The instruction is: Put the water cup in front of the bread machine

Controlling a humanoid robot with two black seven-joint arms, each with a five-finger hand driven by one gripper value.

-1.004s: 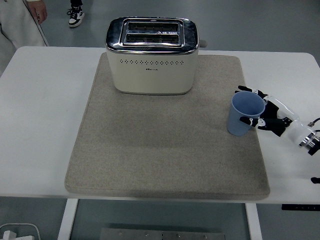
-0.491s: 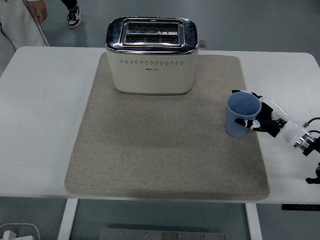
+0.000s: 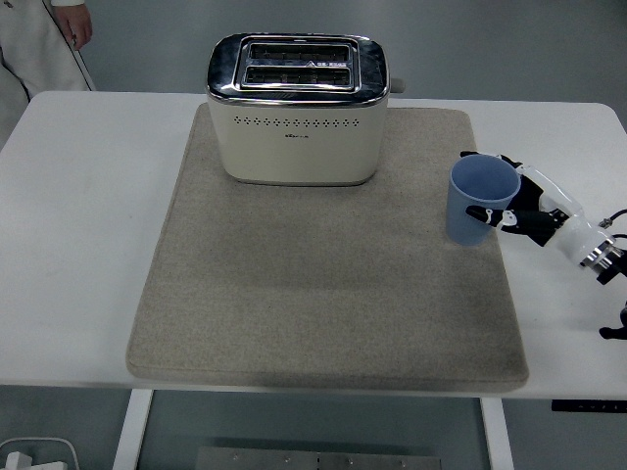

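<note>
A light blue water cup (image 3: 477, 201) stands upright at the right side of the beige mat (image 3: 313, 294), near its edge. My right hand (image 3: 502, 194) reaches in from the right and is shut on the cup, one finger behind its rim and another curled against its front wall. The cream bread machine (image 3: 297, 110) with a chrome top sits at the back of the mat, well to the left of the cup. The left arm is out of view.
The white table (image 3: 78, 225) extends around the mat on all sides. A person's hand and light trousers (image 3: 39, 44) show at the top left, beyond the table's far edge.
The cup, held by my right hand, has shifted slightly up and back to the right after drifting left. The shoe at the top has left the picture.
</note>
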